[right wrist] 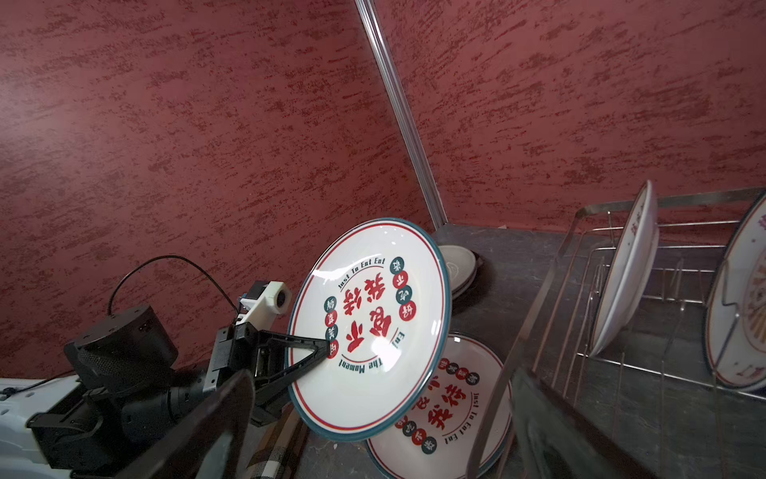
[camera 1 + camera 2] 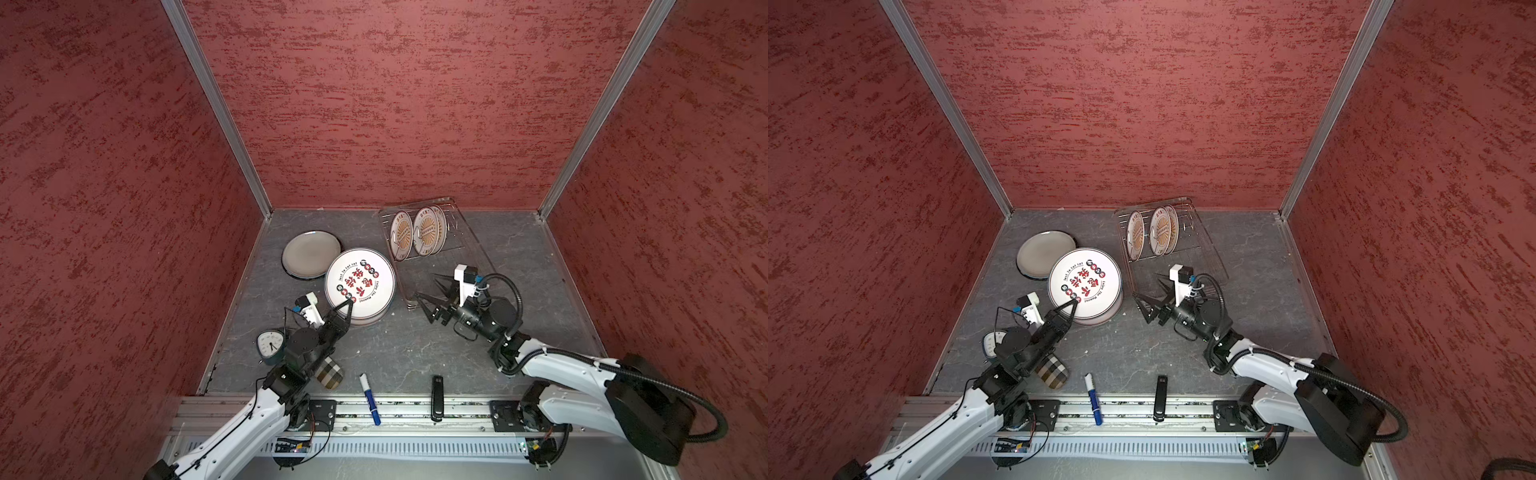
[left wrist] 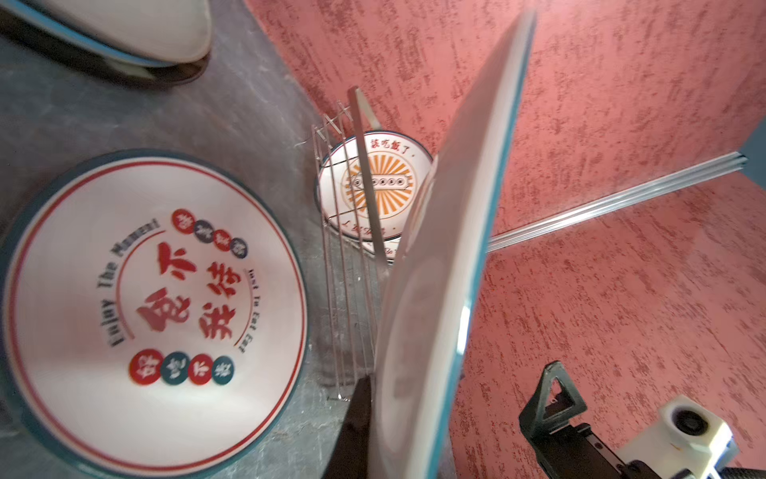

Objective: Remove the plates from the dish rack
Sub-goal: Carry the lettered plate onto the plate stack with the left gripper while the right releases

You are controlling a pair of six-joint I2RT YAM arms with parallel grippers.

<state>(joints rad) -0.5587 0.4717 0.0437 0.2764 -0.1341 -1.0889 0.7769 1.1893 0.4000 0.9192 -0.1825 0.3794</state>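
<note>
Now, left jaws gripping plate (image 1: 373,331) rim, tilted, face toward rack (image 2: 455,241), right jaws apart.

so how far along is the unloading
Done: a grey plate and at least one red-lettered plate lie on the table. In hand: the left gripper is shut on a matching plate, tilted above that one. Left: three sunburst plates stand in the dish rack; the right gripper is open and empty at its near end.
</note>
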